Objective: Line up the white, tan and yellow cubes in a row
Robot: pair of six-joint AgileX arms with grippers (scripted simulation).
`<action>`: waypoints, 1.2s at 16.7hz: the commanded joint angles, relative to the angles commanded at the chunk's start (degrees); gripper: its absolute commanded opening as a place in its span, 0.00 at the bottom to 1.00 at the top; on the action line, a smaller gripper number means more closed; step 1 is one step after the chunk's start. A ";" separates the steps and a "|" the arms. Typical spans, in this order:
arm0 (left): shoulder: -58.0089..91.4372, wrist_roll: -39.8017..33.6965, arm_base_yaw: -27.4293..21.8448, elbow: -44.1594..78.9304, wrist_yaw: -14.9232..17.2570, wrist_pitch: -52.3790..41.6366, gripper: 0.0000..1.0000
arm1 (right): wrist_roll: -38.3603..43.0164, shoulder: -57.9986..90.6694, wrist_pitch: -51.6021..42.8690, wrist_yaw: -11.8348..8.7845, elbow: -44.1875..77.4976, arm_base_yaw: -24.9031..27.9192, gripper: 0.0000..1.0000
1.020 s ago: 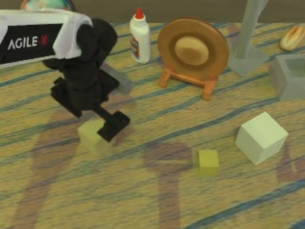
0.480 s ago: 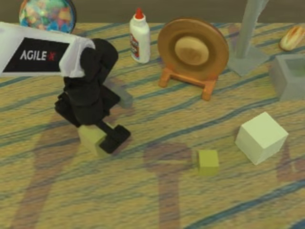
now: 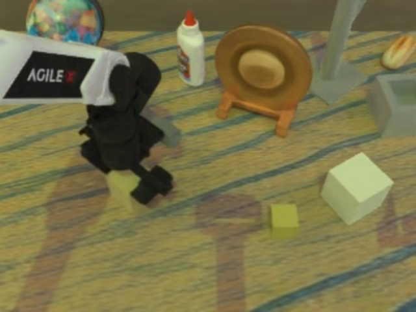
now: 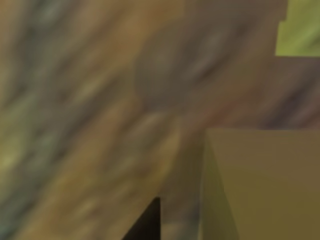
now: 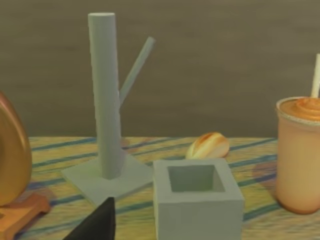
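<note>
Left gripper point(image 3: 140, 188): black, two-fingered, sitting at the left of the top view directly over the medium dull tan matte cube point(image 3: 122, 185). Over the last second it has been dropping and drawing in around the cube; one finger is showing on the cube's right flank. Whether the fingers are already clamping cannot be told. Judged step: the grasp of the first cube is being set up, so the row is not yet begun.

Right gripper: parked out of the top view; only a dark fingertip is showing in its wrist view, state not discernible.

Cubes, three in all, unmoved so far:
- one tan, left of centre on the woven-pattern bench point(image 3: 195, 273);
- one small olive-yellow matte cube point(image 3: 284, 220), lower centre-right;
- one large creamy white matte cube point(image 3: 356, 187), right, well apart from the tan one.

Other items, one each: grey hollow square block point(image 3: 396, 104), white glue bottle point(image 3: 190, 51), wooden plate on a stand point(image 3: 263, 68).
</note>
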 joint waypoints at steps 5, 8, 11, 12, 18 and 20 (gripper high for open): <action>0.00 0.00 0.00 0.00 0.00 0.00 0.02 | 0.00 0.00 0.00 0.00 0.00 0.00 1.00; 0.00 0.00 0.00 0.00 0.00 0.00 0.00 | 0.00 0.00 0.00 0.00 0.00 0.00 1.00; 0.00 0.00 0.00 0.00 0.00 0.00 0.00 | 0.00 0.00 0.00 0.00 0.00 0.00 1.00; 0.00 0.00 0.00 0.00 0.00 0.00 0.00 | 0.00 0.00 0.00 0.00 0.00 0.00 1.00; -2.86 -0.04 0.04 2.81 0.49 -4.45 0.00 | 0.00 0.00 0.00 0.00 0.00 0.00 1.00; -4.55 -0.12 0.39 5.06 0.46 -8.62 0.00 | 0.00 0.00 0.00 0.00 0.00 0.00 1.00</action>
